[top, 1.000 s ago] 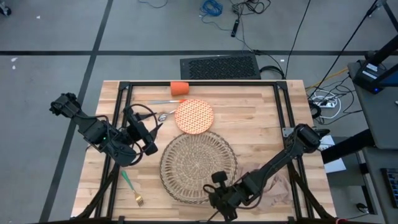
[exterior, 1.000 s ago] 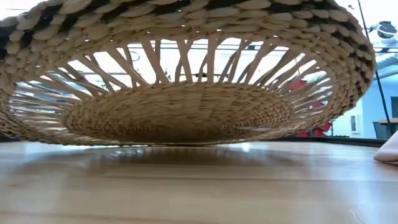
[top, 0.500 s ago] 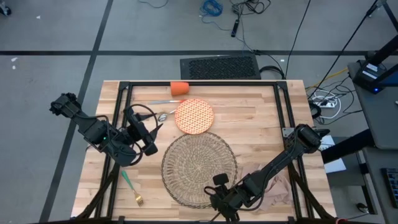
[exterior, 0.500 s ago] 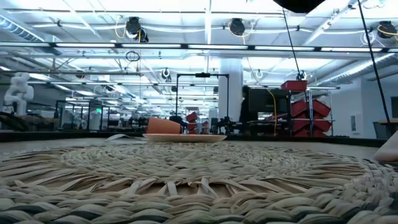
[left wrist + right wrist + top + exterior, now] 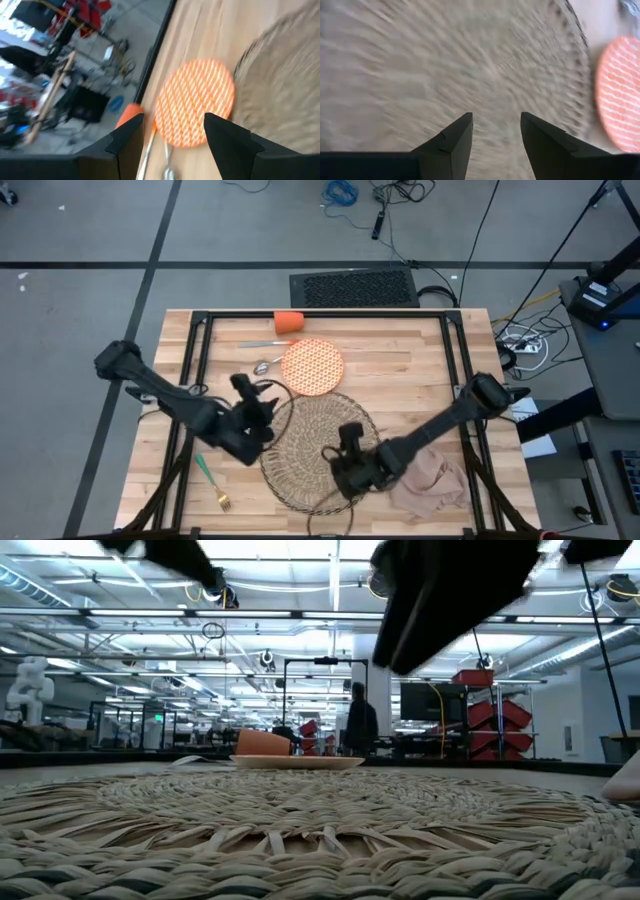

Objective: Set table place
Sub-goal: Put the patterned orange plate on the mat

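Note:
The round woven placemat (image 5: 320, 448) lies flat on the wooden table (image 5: 420, 350); the right wrist view shows its weave (image 5: 445, 65). Beyond it are the orange-patterned plate (image 5: 312, 366), the orange cup (image 5: 289, 323), the knife (image 5: 262, 344) and the spoon (image 5: 262, 367). The green-handled fork (image 5: 210, 480) lies at the near left, and the beige napkin (image 5: 430, 475) lies crumpled at the near right. My right gripper (image 5: 496, 127) hangs open over the mat's near right part. My left gripper (image 5: 172, 130) is open by the mat's left edge, facing the plate (image 5: 195, 102).
The table's black frame rails (image 5: 200, 330) run along its edges. Bare wood lies to the right of the plate and the mat. In the low view a person (image 5: 357, 725) stands far off in the room behind the table.
The placemat, tipped up with its near edge raised a second ago, has dropped flat. My right gripper has left that edge and moved toward the far side over the mat, uncovering the napkin. My left gripper has sunk and swung right, toward the mat's left edge.

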Robot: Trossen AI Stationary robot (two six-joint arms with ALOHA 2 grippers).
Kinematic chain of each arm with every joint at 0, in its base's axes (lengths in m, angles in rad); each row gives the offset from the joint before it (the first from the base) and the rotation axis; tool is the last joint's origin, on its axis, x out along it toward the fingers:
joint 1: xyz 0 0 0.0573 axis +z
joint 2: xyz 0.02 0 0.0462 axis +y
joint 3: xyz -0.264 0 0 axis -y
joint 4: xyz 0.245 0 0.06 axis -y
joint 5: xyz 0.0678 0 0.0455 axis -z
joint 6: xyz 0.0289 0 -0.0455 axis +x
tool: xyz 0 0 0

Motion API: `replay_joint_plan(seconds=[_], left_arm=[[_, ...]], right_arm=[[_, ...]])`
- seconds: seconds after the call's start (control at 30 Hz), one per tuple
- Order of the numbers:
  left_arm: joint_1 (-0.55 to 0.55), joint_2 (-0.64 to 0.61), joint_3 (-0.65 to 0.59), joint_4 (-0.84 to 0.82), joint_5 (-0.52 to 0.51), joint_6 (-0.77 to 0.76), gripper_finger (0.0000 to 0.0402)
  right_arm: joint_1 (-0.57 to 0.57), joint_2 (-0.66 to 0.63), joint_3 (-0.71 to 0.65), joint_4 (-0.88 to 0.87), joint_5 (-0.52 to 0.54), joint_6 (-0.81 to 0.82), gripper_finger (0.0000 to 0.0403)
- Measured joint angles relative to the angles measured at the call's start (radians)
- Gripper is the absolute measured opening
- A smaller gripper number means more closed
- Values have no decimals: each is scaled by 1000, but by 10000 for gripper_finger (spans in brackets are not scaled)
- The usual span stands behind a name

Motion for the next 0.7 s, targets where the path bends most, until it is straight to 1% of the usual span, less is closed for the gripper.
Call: replay_joint_plan(seconds=[0.13, 0.2, 0.27, 0.37, 0.43, 0.53, 0.63, 0.7], left_arm=[[66, 90, -93, 37, 18, 0, 192], [94, 121, -151, 98, 43, 28, 192], [116, 137, -212, 192, 87, 85, 192], [136, 135, -299, 370, 130, 191, 192], [154, 126, -346, 484, 193, 272, 192], [197, 123, -386, 679, 293, 403, 192], [245, 123, -391, 765, 329, 503, 192], [291, 123, -382, 772, 406, 563, 192]], right_arm=[[-96, -1, -92, -34, -4, -29, 154], [-136, -11, -167, -24, -27, -14, 154], [-151, -40, -251, 28, -60, 13, 154], [-119, -126, -376, 138, -65, 73, 151], [-86, -197, -449, 202, -51, 118, 145], [-40, -321, -549, 244, 7, 199, 136], [-1, -437, -636, 292, 45, 283, 131], [30, -499, -689, 331, 65, 327, 130]])
